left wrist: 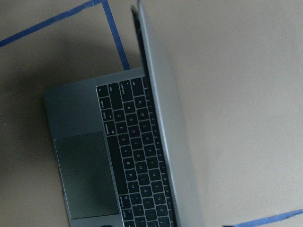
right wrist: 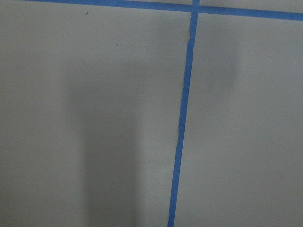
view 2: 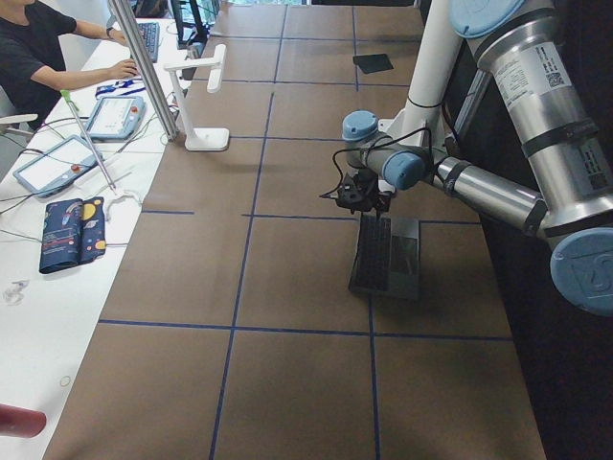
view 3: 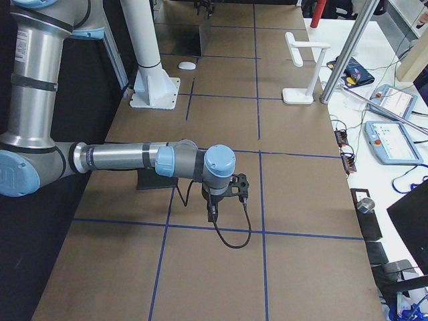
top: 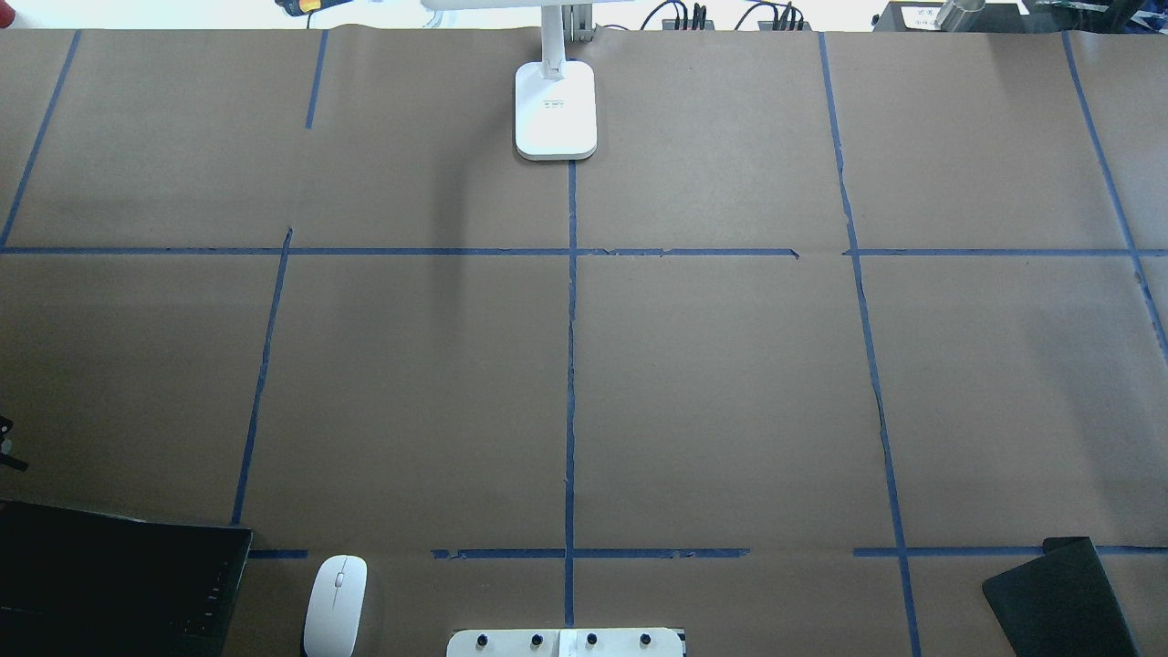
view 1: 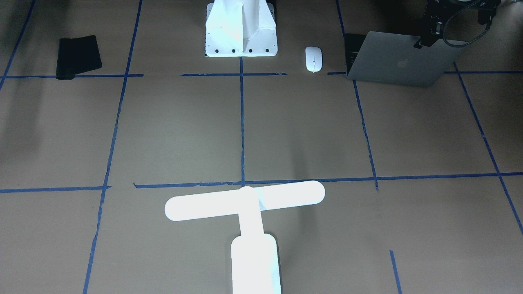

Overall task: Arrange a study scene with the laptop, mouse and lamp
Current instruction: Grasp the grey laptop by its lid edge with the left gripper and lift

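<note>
The laptop (view 1: 392,59) stands open at the robot's near left, its lid with the apple logo facing the front camera. It also shows in the overhead view (top: 119,584) and the exterior left view (view 2: 386,257). The left wrist view shows its keyboard (left wrist: 137,156) and the lid edge-on. My left gripper (view 1: 421,41) hovers at the lid's top edge; it is open, but I cannot tell whether it is moving. The white mouse (view 1: 313,59) lies beside the laptop. The white lamp (view 1: 245,204) stands at the far middle edge. My right gripper (view 3: 224,190) hangs low over bare paper; it is wide open.
A black mat (view 1: 77,56) (view 3: 152,180) lies at the robot's near right, partly behind the right arm. The white bolt-holed pedestal (view 1: 241,28) stands between the arms. Blue tape lines cross the brown paper. Operators' gear lies beyond the lamp.
</note>
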`<act>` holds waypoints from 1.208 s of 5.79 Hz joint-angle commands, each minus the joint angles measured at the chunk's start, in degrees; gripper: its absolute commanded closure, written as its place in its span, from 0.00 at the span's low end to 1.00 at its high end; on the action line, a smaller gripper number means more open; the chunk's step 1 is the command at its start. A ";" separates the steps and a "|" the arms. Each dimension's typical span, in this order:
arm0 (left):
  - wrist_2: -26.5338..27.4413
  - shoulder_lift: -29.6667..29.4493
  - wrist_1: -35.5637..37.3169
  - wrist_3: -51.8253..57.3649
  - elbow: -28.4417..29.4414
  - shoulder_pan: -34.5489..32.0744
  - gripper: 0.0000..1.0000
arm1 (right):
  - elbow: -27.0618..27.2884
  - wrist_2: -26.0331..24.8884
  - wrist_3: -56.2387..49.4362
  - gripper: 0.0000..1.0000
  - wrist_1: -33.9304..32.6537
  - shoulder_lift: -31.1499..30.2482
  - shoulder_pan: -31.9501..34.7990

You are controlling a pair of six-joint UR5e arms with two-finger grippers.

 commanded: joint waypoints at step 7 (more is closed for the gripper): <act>-0.35 -5.36 0.83 -1.83 -5.68 -6.79 1.00 | 0.00 0.11 0.11 0.00 -0.09 -0.08 0.00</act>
